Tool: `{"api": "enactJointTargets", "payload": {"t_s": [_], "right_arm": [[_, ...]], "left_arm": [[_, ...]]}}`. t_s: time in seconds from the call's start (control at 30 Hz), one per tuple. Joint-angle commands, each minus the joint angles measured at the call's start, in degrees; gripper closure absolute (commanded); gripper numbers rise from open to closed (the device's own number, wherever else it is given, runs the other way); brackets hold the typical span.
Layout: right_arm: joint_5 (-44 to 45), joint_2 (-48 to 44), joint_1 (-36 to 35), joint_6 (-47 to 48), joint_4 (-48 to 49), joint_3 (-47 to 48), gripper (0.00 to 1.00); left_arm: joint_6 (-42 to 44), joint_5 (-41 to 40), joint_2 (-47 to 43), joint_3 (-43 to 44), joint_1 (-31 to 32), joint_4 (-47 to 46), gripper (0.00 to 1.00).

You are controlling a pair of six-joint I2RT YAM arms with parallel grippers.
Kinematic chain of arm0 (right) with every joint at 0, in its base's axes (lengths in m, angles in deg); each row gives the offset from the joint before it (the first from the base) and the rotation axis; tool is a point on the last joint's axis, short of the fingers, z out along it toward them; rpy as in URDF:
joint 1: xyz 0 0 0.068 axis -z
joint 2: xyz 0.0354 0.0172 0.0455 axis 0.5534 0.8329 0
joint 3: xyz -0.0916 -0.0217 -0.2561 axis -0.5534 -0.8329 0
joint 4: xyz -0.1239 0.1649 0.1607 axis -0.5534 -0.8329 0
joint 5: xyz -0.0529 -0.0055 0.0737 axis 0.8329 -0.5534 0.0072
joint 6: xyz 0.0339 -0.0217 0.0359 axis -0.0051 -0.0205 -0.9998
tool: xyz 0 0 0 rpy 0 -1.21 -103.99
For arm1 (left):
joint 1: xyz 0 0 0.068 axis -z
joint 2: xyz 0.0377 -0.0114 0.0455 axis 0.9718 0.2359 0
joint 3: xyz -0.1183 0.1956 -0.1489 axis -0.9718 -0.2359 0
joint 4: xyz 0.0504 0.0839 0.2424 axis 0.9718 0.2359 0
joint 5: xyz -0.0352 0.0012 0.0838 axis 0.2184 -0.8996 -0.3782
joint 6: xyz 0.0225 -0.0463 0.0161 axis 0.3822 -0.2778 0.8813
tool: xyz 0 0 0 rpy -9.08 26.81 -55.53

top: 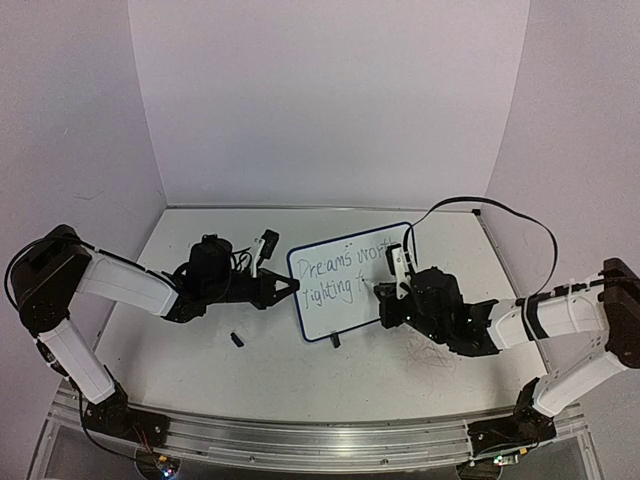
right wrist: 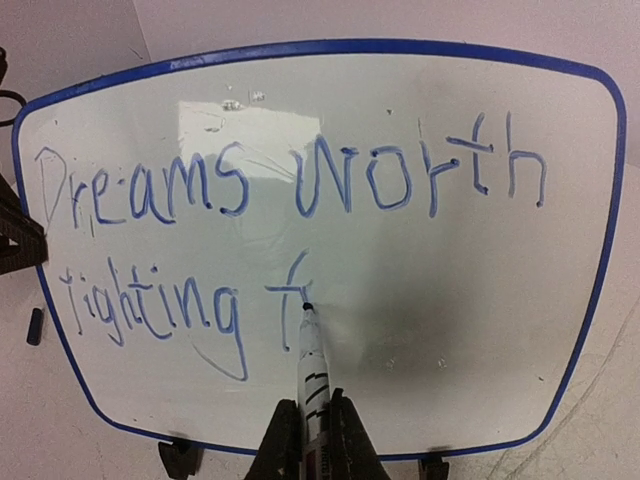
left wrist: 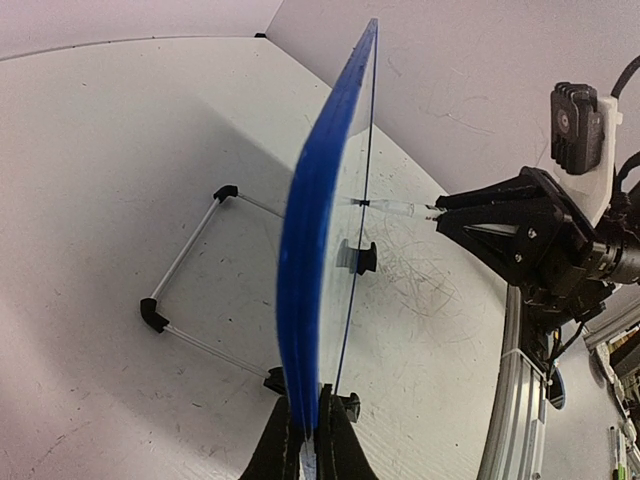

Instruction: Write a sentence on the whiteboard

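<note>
Blue-rimmed whiteboard [top: 345, 315], L edge clamped, marker [right wrist: 312, 360] touching

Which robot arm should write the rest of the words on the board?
Right. The right gripper is shut on the marker, whose tip touches the whiteboard at the unfinished last word of the sentence. The left gripper is pinching the board's edge, holding it upright.

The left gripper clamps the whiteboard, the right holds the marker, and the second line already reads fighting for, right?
No: the second line reads only "fighting f", the marker tip at that f; the right wrist view shows it. The rest stands.
</note>
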Motion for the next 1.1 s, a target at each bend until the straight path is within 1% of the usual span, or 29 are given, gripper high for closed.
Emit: {"api": "enactJointTargets", "payload": {"t_s": [0.0,0.43,0.83,1.07], "right_arm": [[0.64,-1.12,0.15,-0.92,-0.87,-0.90,1.00],[4.21,-0.68,0.19,-0.06,1.11,2.29,1.00],[1.28,1.14,0.13,1.06,1.25,3.80,1.00],[-0.07,0.73,0.11,-0.71,0.29,1.88,1.00]], "left_arm": [[2.35,-1.87,-1.55,0.17,-0.12,0.53,1.00],[2.19,-1.70,-1.45,0.38,-0.03,0.59,1.00],[2.27,-1.80,-1.64,0.11,-0.03,0.54,1.00],[2.27,-1.96,-1.77,-0.06,-0.05,0.55,1.00]]}}
